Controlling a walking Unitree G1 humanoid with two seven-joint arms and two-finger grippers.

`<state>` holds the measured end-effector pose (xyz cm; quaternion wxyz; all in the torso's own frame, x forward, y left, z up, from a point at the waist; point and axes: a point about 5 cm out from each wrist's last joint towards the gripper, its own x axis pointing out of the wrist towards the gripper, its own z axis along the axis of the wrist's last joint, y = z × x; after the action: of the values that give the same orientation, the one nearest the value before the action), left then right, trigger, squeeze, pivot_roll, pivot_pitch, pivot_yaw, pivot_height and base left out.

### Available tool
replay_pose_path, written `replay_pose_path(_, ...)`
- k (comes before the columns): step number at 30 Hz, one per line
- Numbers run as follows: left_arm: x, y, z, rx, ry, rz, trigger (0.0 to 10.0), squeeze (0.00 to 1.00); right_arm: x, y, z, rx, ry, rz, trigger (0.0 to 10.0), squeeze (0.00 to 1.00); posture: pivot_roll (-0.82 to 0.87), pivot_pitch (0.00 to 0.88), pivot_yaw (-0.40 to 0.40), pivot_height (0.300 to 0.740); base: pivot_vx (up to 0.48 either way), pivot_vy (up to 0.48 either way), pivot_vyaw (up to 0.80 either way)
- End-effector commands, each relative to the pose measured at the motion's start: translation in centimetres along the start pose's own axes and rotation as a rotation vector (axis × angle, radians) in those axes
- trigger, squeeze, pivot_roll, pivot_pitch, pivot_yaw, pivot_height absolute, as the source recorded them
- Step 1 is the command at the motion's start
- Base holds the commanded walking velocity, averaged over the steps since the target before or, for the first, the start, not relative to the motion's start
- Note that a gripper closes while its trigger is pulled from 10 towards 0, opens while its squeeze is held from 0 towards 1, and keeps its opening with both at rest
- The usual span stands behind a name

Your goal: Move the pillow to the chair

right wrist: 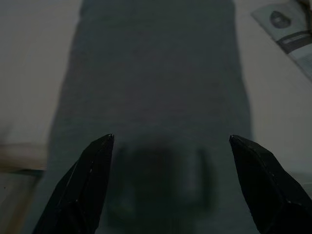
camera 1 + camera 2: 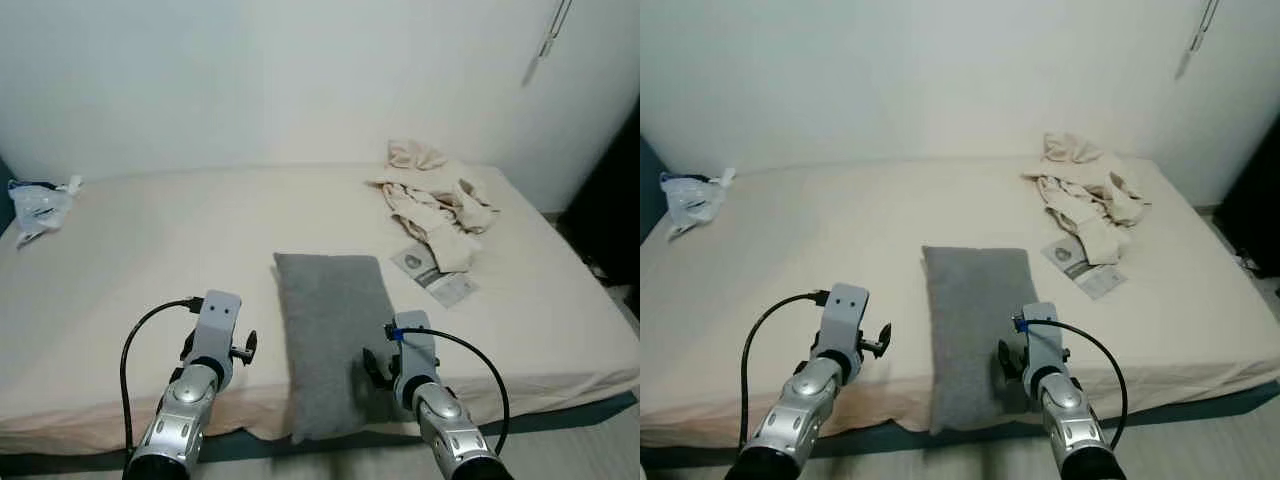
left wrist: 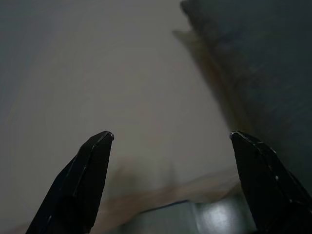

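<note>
A grey rectangular pillow (image 2: 332, 335) lies lengthwise on the cream bed (image 2: 150, 270), its near end hanging slightly over the front edge. My right gripper (image 1: 170, 141) is open, held well above the pillow's near end, its fingers spanning the grey fabric (image 1: 156, 87). My left gripper (image 3: 170, 139) is open over the sheet to the left of the pillow (image 3: 253, 63), near the bed's front edge. Both silver forearms (image 2: 190, 400) reach forward from the bottom of the eye views.
A heap of beige clothes (image 2: 435, 200) and a paper leaflet (image 2: 432, 272) lie on the bed's right side. A crumpled plastic bag (image 2: 38, 205) sits at the far left. A white wall (image 2: 300, 70) backs the bed; floor (image 2: 590, 445) shows at lower right.
</note>
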<state>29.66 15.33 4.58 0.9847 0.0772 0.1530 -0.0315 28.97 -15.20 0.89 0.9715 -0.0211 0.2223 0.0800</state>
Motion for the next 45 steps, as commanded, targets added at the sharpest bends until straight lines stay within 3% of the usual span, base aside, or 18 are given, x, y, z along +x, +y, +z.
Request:
replay_pose_path(1,-0.2,0.6,-0.8,0.017,0.042,0.017,10.0,0.00,0.0,0.6,-0.3,0.021,0.008,0.013,10.0,0.00,-0.05,0.078,-0.021,0.740,0.000,0.000,0.00)
replay_pose_path(13,-0.2,0.6,-0.8,0.031,0.032,0.032,10.0,0.00,0.1,0.7,-0.1,0.018,0.005,0.017,10.0,0.00,-0.04,0.073,-0.025,0.740,0.000,0.000,0.00)
replay_pose_path(25,0.1,0.8,-1.4,0.012,0.087,0.044,10.0,0.00,0.7,0.5,2.7,0.054,-0.121,0.027,10.0,0.00,-0.04,0.043,-0.026,0.740,0.000,0.000,0.00)
replay_pose_path(33,0.2,0.6,-0.8,0.004,0.055,0.035,10.0,0.00,0.7,0.2,2.9,0.042,-0.134,0.032,10.0,0.00,-0.04,0.035,-0.045,0.740,0.000,0.000,0.00)
replay_pose_path(45,0.1,-0.8,0.1,0.005,0.001,-0.090,10.0,0.00,0.5,0.1,2.9,0.062,-0.148,0.024,10.0,0.00,-0.05,0.039,-0.035,0.682,0.000,0.000,0.00)
